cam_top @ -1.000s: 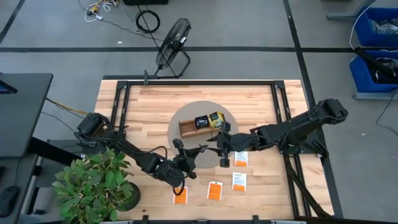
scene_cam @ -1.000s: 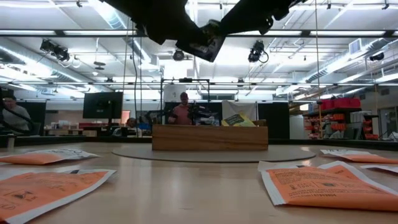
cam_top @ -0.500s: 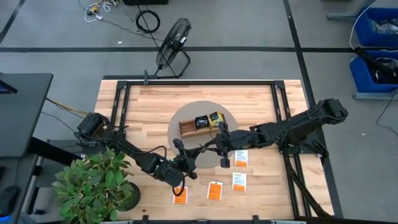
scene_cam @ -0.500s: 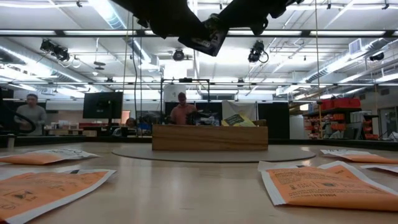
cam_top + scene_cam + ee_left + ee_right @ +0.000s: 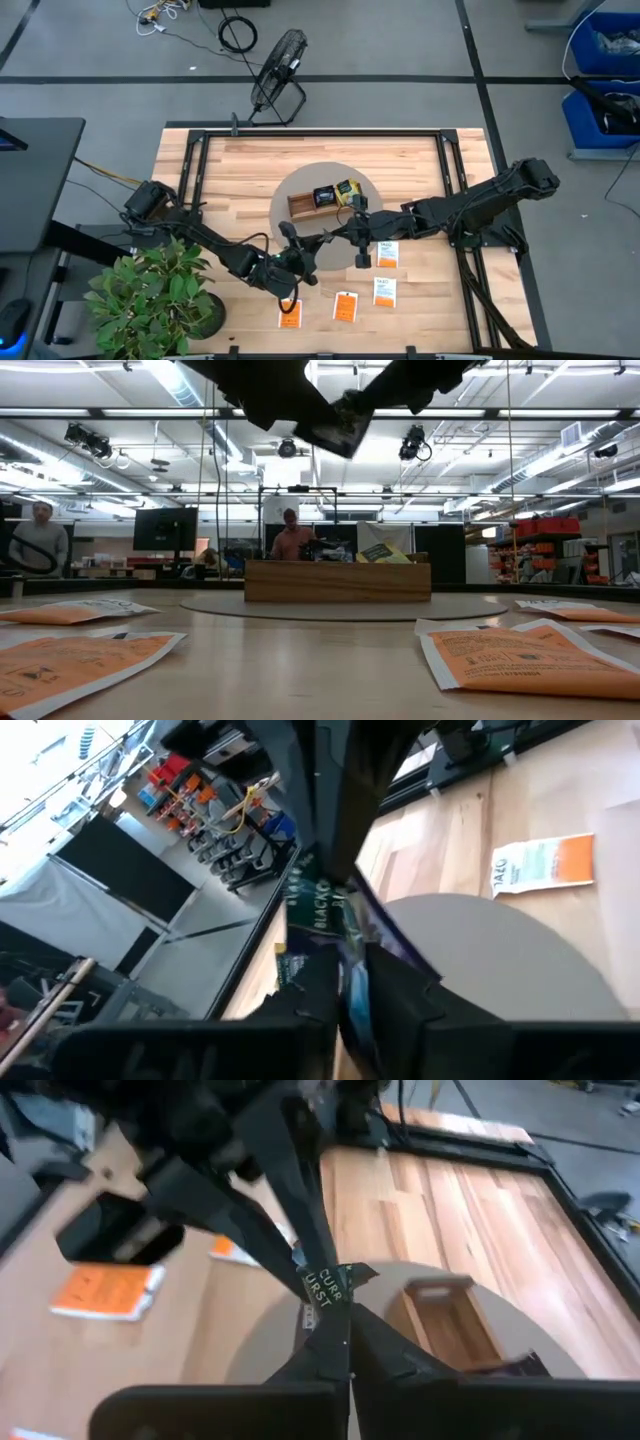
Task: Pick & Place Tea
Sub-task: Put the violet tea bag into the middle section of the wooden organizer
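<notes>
A dark tea packet (image 5: pixel 320 912) with white lettering hangs in the air above the round grey mat (image 5: pixel 290 188), between my two grippers. My left gripper (image 5: pixel 312 247) reaches it from the table's left and my right gripper (image 5: pixel 338 236) from the right; the right is shut on it, the left is opening. The low view shows the dark tea packet (image 5: pixel 328 428) high above the table. A wooden tray (image 5: pixel 318 204) on the mat holds a dark packet (image 5: pixel 323 196) and a yellow-green one (image 5: pixel 347 189). Several orange-and-white packets (image 5: pixel 386 254) lie flat on the table. My left gripper has the dark packet's nearer end (image 5: pixel 350 958) between its two fingers, coming at it about level from the table's left. The packet stands on edge, clear of the table. My right gripper pinches the packet's opposite end (image 5: pixel 333 1312) between its two fingers, slanting down from the table's right. The lettered face (image 5: pixel 325 1288) shows just beyond the fingertips.
More orange packets (image 5: pixel 346 306) (image 5: pixel 290 314) lie near the front edge, close up as orange packets (image 5: pixel 520 660) in the low view. A potted plant (image 5: pixel 150 300) stands at the front left corner. A black frame (image 5: pixel 455 170) borders the table; people show in the room behind.
My right gripper has closed on the dark packet. In the low view the packet has tipped a little and shifted slightly right, still high above the table.
</notes>
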